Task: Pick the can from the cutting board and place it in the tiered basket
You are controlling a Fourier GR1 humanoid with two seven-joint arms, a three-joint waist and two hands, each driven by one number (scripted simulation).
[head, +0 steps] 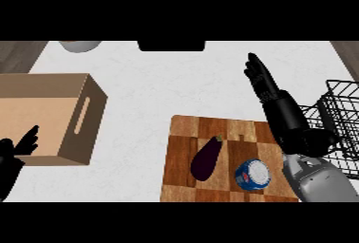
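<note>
Nearest us, our blue round metal can (253, 174) stands on the chequered wooden cutting board (184, 156) beside a glossy purple aubergine (206, 157); our right hand (265, 83) stretches straight-fingered beside the black wire tiered basket (342, 124); our left hand (15, 153) rests, fingers spread.

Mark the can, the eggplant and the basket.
can (253, 174), head view, its pale lid.
eggplant (207, 158), head view, mid body.
basket (341, 102), head view, black wire wall.

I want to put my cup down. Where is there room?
The white counter is bare between the brown cardboard box and the checkered wooden cutting board. The board is crowded with a purple eggplant and blue can.
</note>
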